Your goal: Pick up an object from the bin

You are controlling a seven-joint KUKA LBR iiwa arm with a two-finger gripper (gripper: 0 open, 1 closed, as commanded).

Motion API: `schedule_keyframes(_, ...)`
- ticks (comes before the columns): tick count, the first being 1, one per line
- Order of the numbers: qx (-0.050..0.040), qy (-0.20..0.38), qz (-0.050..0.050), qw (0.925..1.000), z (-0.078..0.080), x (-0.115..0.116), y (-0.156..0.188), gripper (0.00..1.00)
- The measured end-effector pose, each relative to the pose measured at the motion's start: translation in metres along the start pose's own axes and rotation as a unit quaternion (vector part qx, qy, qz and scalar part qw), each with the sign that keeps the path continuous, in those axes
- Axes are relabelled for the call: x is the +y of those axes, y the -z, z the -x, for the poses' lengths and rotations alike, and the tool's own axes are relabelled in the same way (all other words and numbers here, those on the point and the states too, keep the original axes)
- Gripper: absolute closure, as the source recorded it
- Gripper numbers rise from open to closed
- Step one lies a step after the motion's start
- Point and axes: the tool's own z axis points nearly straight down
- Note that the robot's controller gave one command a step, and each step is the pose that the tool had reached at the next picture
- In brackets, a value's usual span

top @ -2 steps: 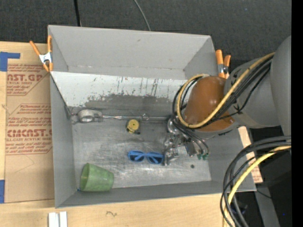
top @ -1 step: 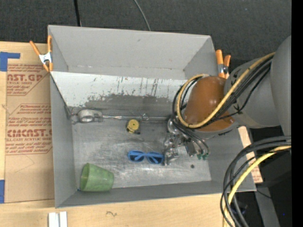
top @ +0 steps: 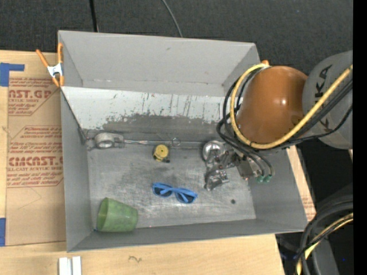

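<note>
Colour record: grey metal bin [top: 143, 102], dark-streaked back wall.
Left of the gripper [top: 216, 179]: blue sunglasses [top: 175, 192] nearest, small yellow-and-black round piece [top: 161, 152] beyond, green cup [top: 116, 215] farthest. Silver utensil [top: 106, 140] behind them. Orange-brown cover [top: 272, 105] on the wrist.

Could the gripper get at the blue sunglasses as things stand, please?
Probably yes: the gripper sits close beside the blue sunglasses, with only bare bin floor between them.

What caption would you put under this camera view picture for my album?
Robot arm reaches into the grey bin, its tip just right of blue sunglasses; a green cup lies in the near-left corner.
</note>
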Motion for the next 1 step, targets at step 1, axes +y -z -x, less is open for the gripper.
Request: schedule_keyframes(1, 0.0018, 0.032, 0.0, 0.9995, 0.0014, 0.0156, 0.0188, 1.0)
